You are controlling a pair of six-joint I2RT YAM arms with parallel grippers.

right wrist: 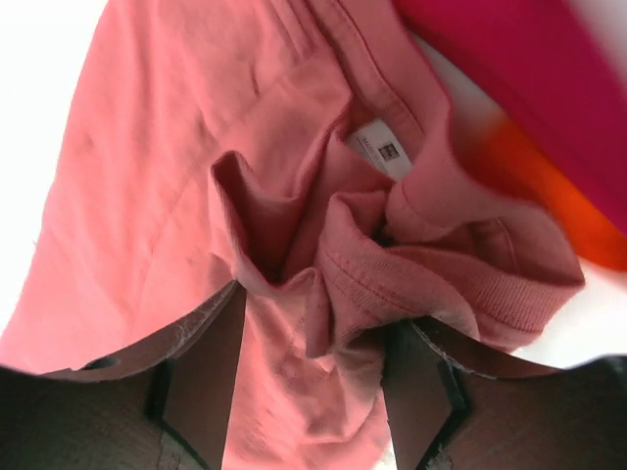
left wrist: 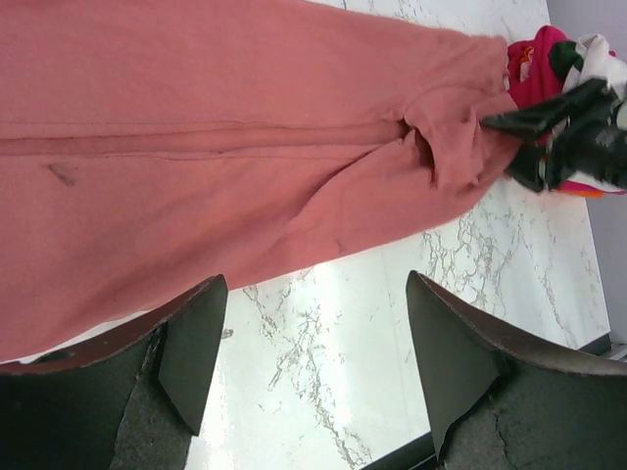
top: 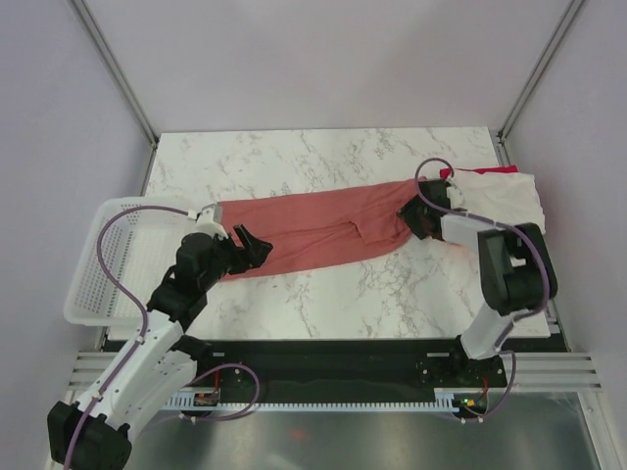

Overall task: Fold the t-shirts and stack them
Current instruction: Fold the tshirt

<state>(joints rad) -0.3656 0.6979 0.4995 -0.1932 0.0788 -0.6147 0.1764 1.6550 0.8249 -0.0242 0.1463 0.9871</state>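
Observation:
A salmon-red t-shirt (top: 313, 230) lies on the marble table as a long strip folded lengthwise, running left to right. My left gripper (top: 257, 250) is open and empty at the strip's left near edge; in the left wrist view (left wrist: 313, 362) bare table shows between its fingers, with the shirt (left wrist: 245, 147) beyond. My right gripper (top: 409, 217) is at the collar end, jaws apart with bunched collar cloth (right wrist: 333, 264) lying between them (right wrist: 309, 392). A cream-white shirt (top: 509, 196) lies at the right, with magenta (right wrist: 529, 78) and orange (right wrist: 549, 196) cloth beside the collar.
A white mesh basket (top: 98, 264) sits off the table's left edge beside my left arm. The pile of shirts lies at the table's right edge. Metal frame posts (top: 118, 69) rise at the back corners.

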